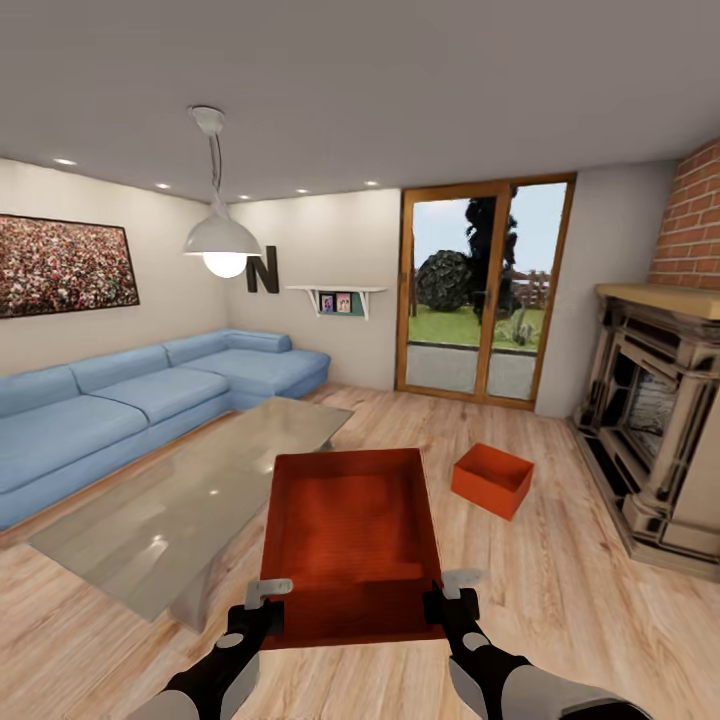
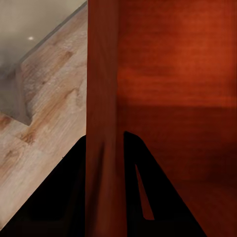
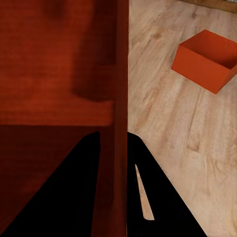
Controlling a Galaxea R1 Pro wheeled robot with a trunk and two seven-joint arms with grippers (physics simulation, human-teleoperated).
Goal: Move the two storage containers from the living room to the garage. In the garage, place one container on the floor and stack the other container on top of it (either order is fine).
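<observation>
One orange-red storage container hangs in front of me above the living room's wood planks, held by its two side walls. My left gripper is shut on its left wall, one finger on each side. My right gripper is shut on the right wall the same way. The second storage container sits open on the planks to the right and further off, also visible as the container in the right wrist view.
A glass coffee table stands just left of the held container. A blue corner sofa runs along the left wall. A fireplace under a brick column is at the right. Glass doors lie ahead.
</observation>
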